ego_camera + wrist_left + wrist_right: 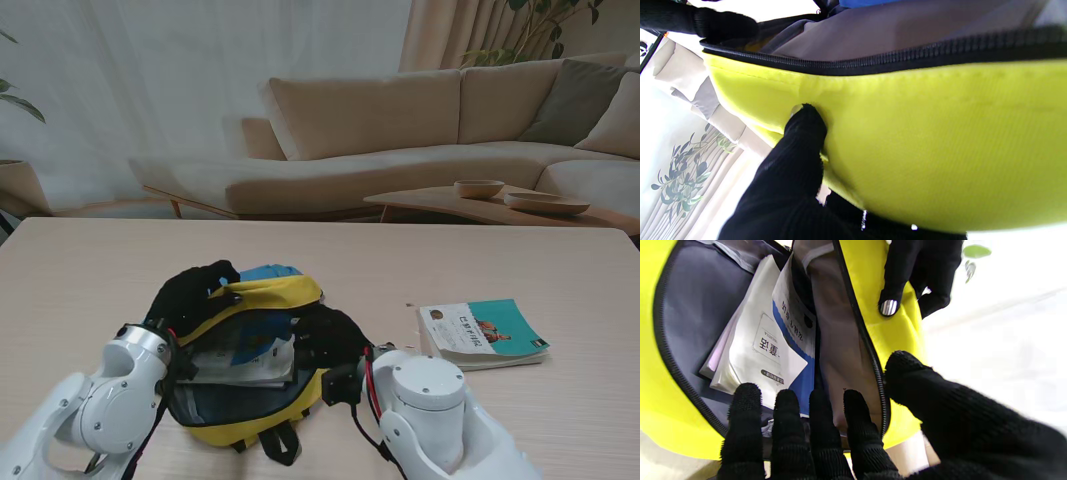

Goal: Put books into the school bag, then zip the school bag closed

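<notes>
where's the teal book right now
In the stand view, the teal book lies flat on the table, to the right of the open yellow school bag, beyond the right hand.

Cloth, knit and paper

A matt yellow woven-cloth school bag point(262, 300), black ribbed-knit fingers point(746, 406), glossy paper books point(766, 350) and a pale wood-grain desk point(90, 270) are seen.
</notes>
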